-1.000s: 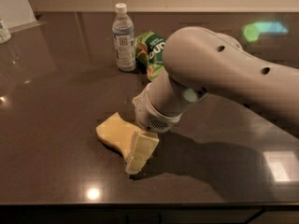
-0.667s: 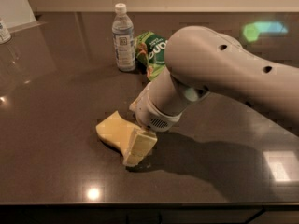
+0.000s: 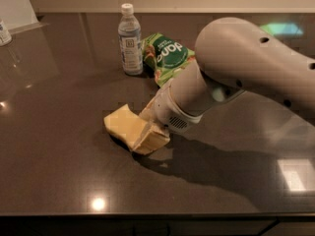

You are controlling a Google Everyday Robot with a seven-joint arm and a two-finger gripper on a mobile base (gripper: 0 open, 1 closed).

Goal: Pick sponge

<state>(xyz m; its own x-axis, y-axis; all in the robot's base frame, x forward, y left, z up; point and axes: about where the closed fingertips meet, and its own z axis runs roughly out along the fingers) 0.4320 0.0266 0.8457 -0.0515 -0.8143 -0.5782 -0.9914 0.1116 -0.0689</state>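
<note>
The sponge [image 3: 119, 123] is a pale yellow flat foam slab lying on the dark countertop [image 3: 59, 171], left of centre. My gripper [image 3: 148, 133] hangs at the end of the large grey arm [image 3: 246, 68], which reaches in from the right. It is down at the sponge's right end, touching or just over it. The blocky tan end of the sponge is folded up against the gripper, and both the sponge's ends show. The sponge still rests on the counter.
A clear water bottle [image 3: 130, 39] with a white cap stands at the back. A green snack bag [image 3: 170, 55] lies just right of it, partly behind the arm. The counter's front edge [image 3: 147, 215] runs along the bottom. A pale object [image 3: 4, 32] sits at the far left.
The gripper has shifted a little away from the front edge, further onto the sponge's right end. The sponge has shifted a little the same way, but the bottle and bag have not moved.
</note>
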